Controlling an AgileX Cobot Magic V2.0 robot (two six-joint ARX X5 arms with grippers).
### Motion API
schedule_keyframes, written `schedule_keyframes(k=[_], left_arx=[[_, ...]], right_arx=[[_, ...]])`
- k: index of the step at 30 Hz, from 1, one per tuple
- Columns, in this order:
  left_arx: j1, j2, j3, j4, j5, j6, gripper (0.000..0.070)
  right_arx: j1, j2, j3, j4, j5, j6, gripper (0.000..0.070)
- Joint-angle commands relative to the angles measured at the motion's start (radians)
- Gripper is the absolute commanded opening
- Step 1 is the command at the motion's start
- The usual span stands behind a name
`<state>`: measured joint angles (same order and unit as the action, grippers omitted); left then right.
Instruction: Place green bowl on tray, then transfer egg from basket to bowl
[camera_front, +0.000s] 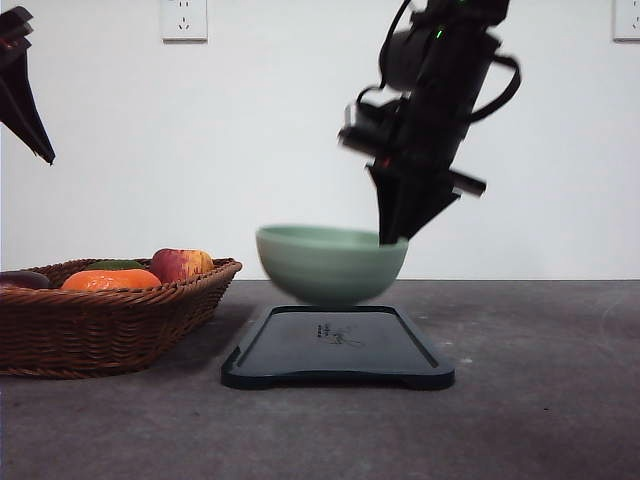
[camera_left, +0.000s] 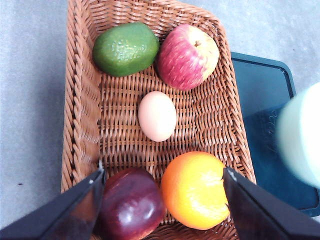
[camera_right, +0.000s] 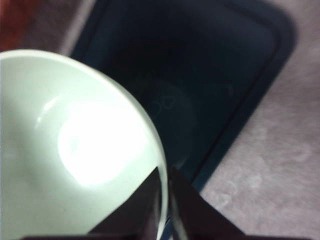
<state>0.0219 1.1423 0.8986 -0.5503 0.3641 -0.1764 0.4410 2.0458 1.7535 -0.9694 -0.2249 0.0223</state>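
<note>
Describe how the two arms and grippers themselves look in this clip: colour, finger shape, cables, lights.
Both are black. The right gripper tapers into a narrow wedge below a bulky body with looping black cables and small green and red lights. The left gripper has two flat, dark, pointed fingers with pale edges.

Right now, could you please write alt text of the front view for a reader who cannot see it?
The right gripper pinches the rim of a pale sage-green round bowl, holding it just above a flat dark rectangular tray on a grey table. At left stands a brown woven wicker basket of fruit, with the left gripper raised above it.
</note>
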Motion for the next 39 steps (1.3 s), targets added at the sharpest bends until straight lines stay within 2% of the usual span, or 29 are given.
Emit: schedule_keyframes(k=[1, 6, 8, 12, 14, 20, 25, 30, 39], left_arx=[[0.0, 0.006, 0.023, 0.005, 0.004, 0.006, 0.0472], [0.0, 0.006, 0.023, 0.003, 0.004, 0.006, 0.0472], [0.0, 0.006, 0.023, 0.003, 0.004, 0.006, 0.0472], [0.0, 0.006, 0.023, 0.003, 0.003, 0.006, 0.0472], [0.0, 0.006, 0.023, 0.003, 0.003, 0.007, 0.0472], [0.0, 0.006, 0.023, 0.003, 0.004, 0.007, 0.0472], [0.0, 0.006, 0.023, 0.002, 0.004, 0.007, 0.0472], [0.0, 0.006, 0.023, -0.005, 0.004, 0.007, 0.0472], [0.0, 0.006, 0.023, -0.01, 0.004, 0.007, 0.0472]], right_arx=[[0.011, 0.037, 0.027, 0.0, 0.024, -0.004, 0.0], [0.022, 0.059, 0.027, 0.006, 0.051, -0.005, 0.0], [0.023, 0.06, 0.027, 0.008, 0.05, -0.006, 0.0028], [0.028, 0.059, 0.029, 0.0, 0.05, -0.005, 0.0268], [0.028, 0.058, 0.041, -0.018, 0.049, -0.005, 0.0297], [0.03, 0.015, 0.075, -0.036, 0.051, -0.01, 0.0296], [0.037, -0.096, -0.004, 0.058, 0.072, -0.011, 0.0295], [0.034, -0.243, -0.202, 0.236, 0.069, -0.011, 0.0294], [0.028, -0.547, -0.664, 0.567, 0.069, -0.011, 0.0293]])
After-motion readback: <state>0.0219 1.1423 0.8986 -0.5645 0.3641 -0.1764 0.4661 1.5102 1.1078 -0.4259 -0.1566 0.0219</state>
